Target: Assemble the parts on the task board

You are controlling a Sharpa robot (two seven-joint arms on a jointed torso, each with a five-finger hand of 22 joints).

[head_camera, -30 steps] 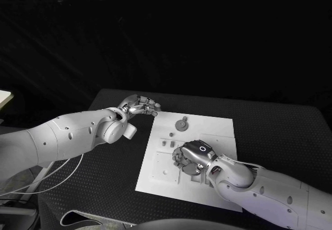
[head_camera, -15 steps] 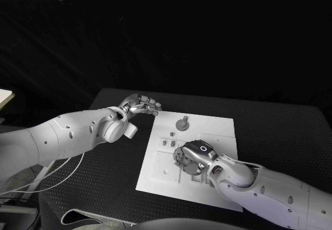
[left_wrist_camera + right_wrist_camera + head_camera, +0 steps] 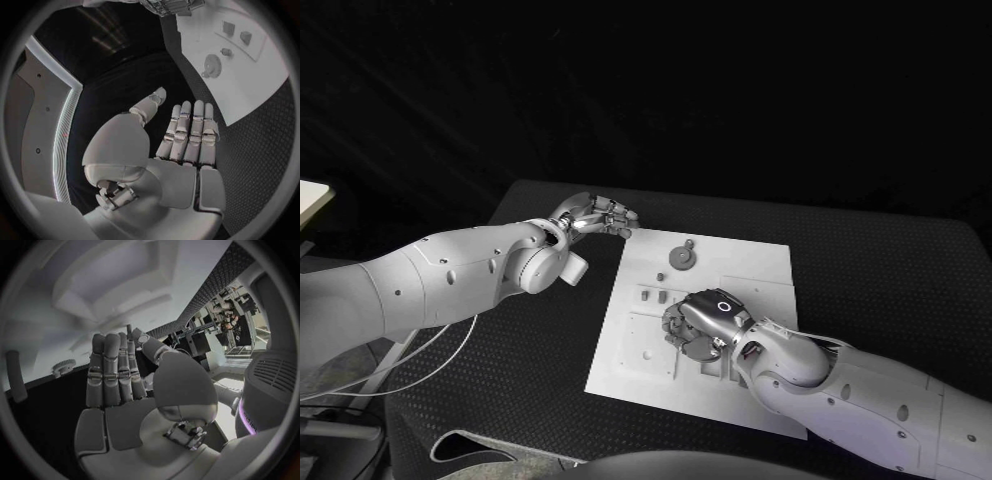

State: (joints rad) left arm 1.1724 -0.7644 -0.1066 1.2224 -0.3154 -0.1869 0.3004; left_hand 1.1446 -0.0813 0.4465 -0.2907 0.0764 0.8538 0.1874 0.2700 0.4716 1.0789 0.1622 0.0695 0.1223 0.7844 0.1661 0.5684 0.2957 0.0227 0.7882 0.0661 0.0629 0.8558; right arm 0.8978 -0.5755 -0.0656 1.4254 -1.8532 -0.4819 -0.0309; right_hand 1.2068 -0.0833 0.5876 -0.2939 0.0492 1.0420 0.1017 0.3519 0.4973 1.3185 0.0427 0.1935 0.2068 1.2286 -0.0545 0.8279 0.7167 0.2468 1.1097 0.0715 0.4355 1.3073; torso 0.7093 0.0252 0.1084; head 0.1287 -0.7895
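Observation:
The white task board (image 3: 733, 270) lies in the middle of the table. A round gear-like part (image 3: 681, 258) sits near its far edge, and the left wrist view shows the same gear (image 3: 212, 65). Two small parts (image 3: 653, 296) lie left of centre. My right hand (image 3: 704, 326) is low over the board's middle, fingers pointing left across it. In the right wrist view its fingers (image 3: 109, 370) are straight and a thin dark piece (image 3: 129, 331) stands between thumb and fingers; whether it is held is unclear. My left hand (image 3: 597, 217) hovers off the board's far left corner, flat and holding nothing (image 3: 187, 135).
The black table (image 3: 877, 270) extends to the right of the board and in front of it. A cable (image 3: 401, 370) hangs beside my left arm at the table's left edge.
Almost nothing has moved; the picture has shifted slightly. Both hands keep their places.

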